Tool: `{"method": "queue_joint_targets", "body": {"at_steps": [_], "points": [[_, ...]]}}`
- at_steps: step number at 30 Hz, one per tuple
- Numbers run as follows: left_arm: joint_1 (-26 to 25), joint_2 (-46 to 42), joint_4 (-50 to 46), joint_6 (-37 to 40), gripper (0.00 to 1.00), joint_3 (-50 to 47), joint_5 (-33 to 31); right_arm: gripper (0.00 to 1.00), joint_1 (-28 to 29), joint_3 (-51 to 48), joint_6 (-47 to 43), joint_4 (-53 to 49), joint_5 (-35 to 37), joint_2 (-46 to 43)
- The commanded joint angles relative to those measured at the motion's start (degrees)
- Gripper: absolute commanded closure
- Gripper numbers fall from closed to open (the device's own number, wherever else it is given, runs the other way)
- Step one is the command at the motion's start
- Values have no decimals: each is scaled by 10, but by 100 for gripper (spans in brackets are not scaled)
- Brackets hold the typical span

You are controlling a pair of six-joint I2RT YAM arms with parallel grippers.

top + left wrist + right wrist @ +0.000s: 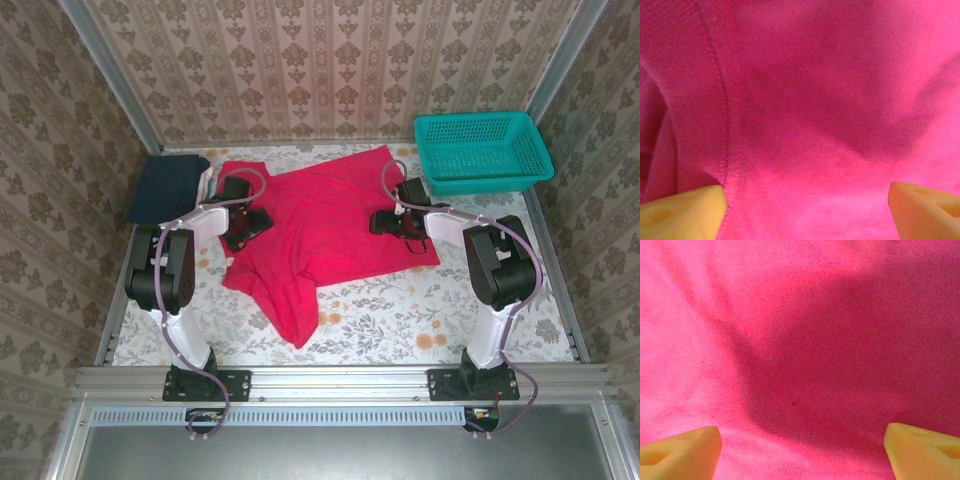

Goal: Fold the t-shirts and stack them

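Red t-shirt [320, 225] lies right beneath us; our left gripper [241, 226] and right gripper [392, 221] hover toward opposite sides, jaws spread, pinching nothing.

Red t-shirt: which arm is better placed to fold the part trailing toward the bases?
Probably left: the open left gripper is nearer that part of the red t-shirt; the right gripper is over the opposite side.

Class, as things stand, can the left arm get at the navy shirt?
Probably yes: the navy shirt lies uncovered just left of the open left claw, with nothing between them.
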Motion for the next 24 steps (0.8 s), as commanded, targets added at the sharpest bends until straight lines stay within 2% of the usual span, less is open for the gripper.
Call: {"method": "queue_joint_targets", "body": {"at_steps": [1, 9, 12, 17, 19, 24], "points": [[17, 53, -13, 30, 13, 28, 25, 13, -3, -18, 17, -48, 11, -12], [45, 146, -57, 61, 13, 156, 49, 13, -4, -10, 19, -51, 11, -12], [44, 151, -76, 74, 12, 190, 52, 13, -3, -6, 13, -51, 3, -21], [31, 57, -75, 76, 4, 144, 9, 13, 3, -26, 1, -33, -9, -76], [17, 1, -85, 78, 0, 112, -28, 13, 9, -38, -1, -28, -12, -100], [-46, -121, -121, 57, 0, 18, -134, 13, 14, -59, 0, -24, -14, -138]]}}
